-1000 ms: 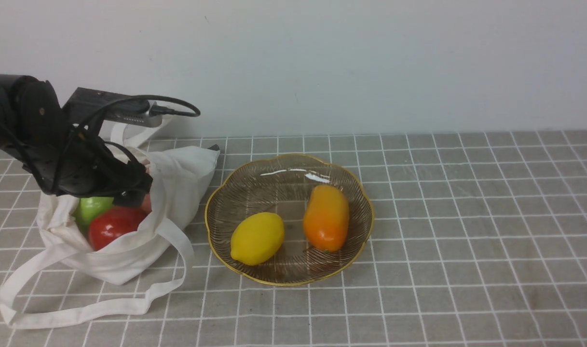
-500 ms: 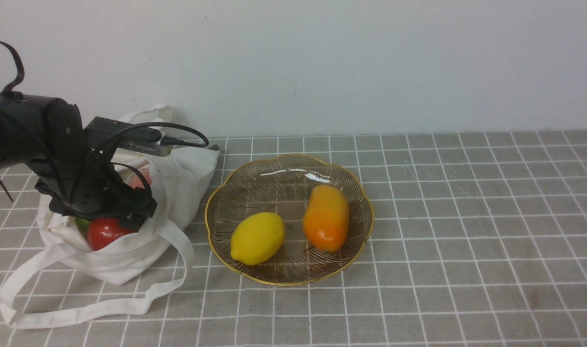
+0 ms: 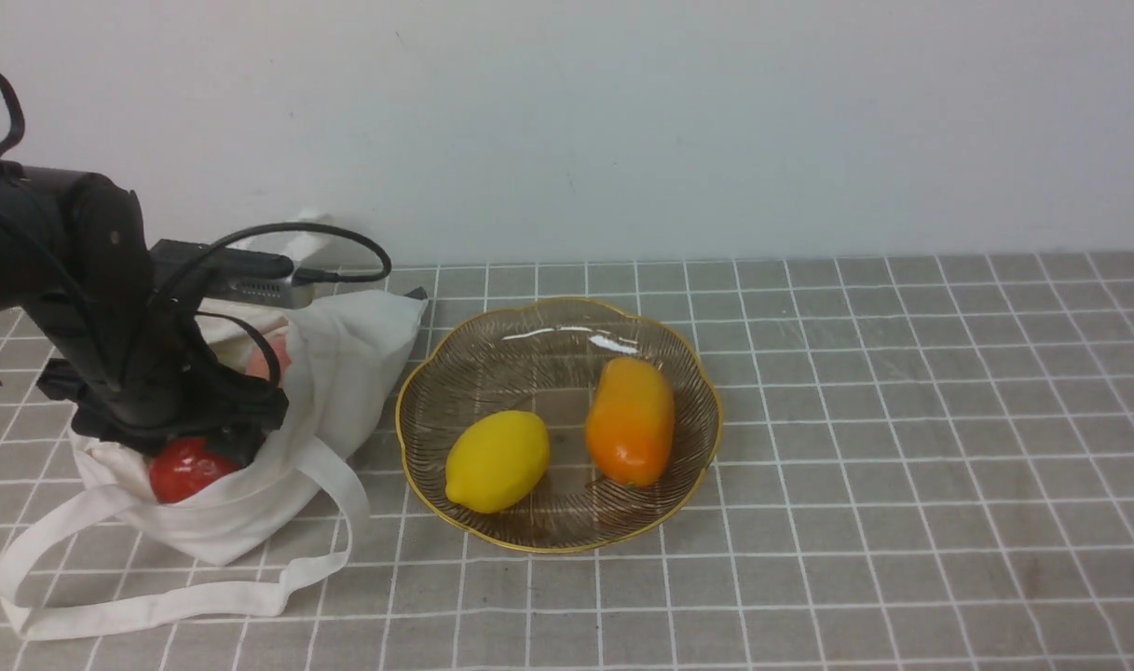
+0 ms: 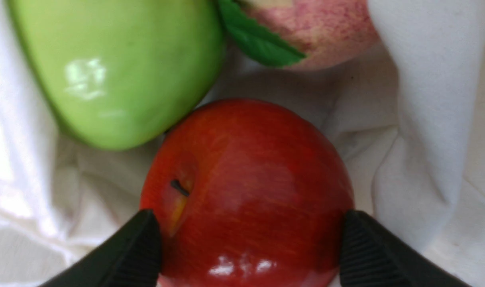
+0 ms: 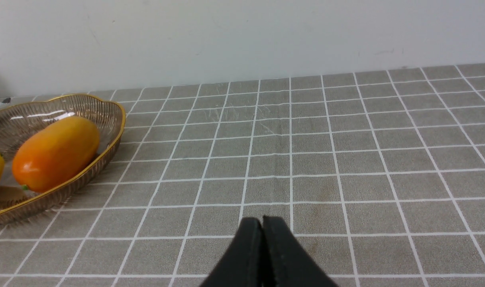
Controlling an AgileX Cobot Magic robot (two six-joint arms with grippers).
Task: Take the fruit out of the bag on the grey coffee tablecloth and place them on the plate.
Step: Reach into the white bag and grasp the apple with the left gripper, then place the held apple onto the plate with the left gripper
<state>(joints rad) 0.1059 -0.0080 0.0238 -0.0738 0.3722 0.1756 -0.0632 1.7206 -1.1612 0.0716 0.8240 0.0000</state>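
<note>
The left gripper (image 4: 248, 243) had been lowered deeper into the bag (image 3: 343, 354) on the tablecloth (image 3: 902, 466), and its fingers (image 4: 126, 255) had been drawn in against both sides of the red apple (image 4: 246, 179), which lay beside the green apple (image 4: 114, 71) and the peach (image 4: 318, 32). Only a lemon (image 3: 497, 461) and an orange fruit (image 3: 630, 421) were seen on the plate (image 3: 716, 410), so three fruits were judged still to be moved. The right gripper (image 5: 262, 231) was held pressed together above bare cloth.
</note>
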